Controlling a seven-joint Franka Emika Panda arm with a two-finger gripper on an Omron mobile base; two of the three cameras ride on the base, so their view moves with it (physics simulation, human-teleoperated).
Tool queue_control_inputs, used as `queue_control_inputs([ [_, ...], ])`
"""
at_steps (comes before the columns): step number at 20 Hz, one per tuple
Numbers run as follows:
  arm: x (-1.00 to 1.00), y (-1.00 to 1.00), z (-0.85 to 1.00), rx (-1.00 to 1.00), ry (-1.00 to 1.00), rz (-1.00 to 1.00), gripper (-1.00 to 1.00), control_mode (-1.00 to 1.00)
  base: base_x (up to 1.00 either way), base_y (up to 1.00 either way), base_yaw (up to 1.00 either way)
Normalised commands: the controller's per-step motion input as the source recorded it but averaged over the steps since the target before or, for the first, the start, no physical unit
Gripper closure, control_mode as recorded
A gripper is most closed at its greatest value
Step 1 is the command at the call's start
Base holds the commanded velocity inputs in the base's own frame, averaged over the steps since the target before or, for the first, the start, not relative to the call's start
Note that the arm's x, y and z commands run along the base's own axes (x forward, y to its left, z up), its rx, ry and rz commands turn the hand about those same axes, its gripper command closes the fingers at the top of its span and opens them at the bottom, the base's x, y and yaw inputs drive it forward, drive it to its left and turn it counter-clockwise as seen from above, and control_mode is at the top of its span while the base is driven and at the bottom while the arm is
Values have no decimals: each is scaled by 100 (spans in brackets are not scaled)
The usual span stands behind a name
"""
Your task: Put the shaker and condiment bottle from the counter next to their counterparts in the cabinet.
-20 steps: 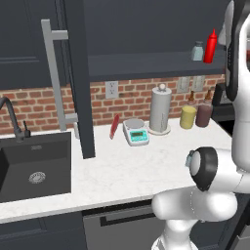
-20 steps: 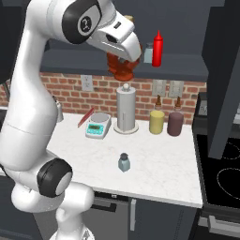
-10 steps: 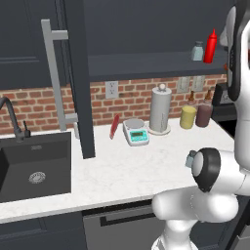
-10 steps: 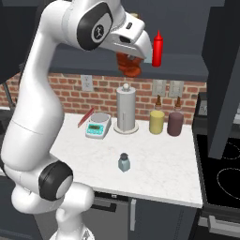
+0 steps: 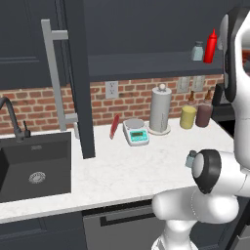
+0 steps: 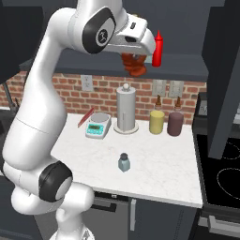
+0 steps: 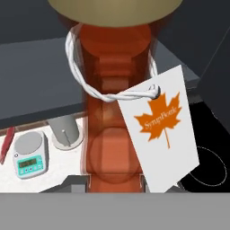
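I have the squat amber-brown ribbed condiment bottle (image 6: 133, 65) with its tan cork-like cap clamped in the gripper (image 6: 136, 63), raised to the level of the dark charcoal wall cabinet (image 6: 187, 65) shelf. In the hand view the bottle (image 7: 114, 112) sits between the two finger tips, jaws drawn in tight on its body, a white twisted cord round its neck carrying a white tag (image 7: 164, 128) printed with an orange maple leaf. From the right base view it hangs just left of the bright red squeeze bottle (image 6: 157, 49) with the pointed nozzle, which stands on the shelf; whether the amber bottle touches the shelf I cannot tell, since the hand covers it.

On the shelf in the left base view, a small pale blue-grey shaker with grey cap (image 5: 197, 51) stands just beside the red bottle (image 5: 211, 46).

The matching small pale blue-grey translucent shaker (image 6: 123, 162) stands upright on the white marbled stone counter (image 6: 164, 173), well apart from everything else. Along the red brick back wall stand a white paper towel roll (image 6: 125, 110), a yellow canister (image 6: 156, 121), a maroon canister (image 6: 174, 123) and a small white kitchen scale (image 6: 97, 125). A black sink (image 5: 34, 163) is set in the counter at the far left, beside the open cabinet door with its long grey bar handle (image 5: 54, 78).
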Motion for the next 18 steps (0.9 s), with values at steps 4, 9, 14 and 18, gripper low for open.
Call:
queue_control_inputs([
  [4,9,-14,0,-3,0,1,100,-100,0,0,0],
  [9,12,-19,0,0,4,0,100,-100,0,0,0],
  [14,20,-13,0,0,6,0,100,-100,0,0,0],
  [18,36,-11,0,0,7,0,100,-100,0,0,0],
])
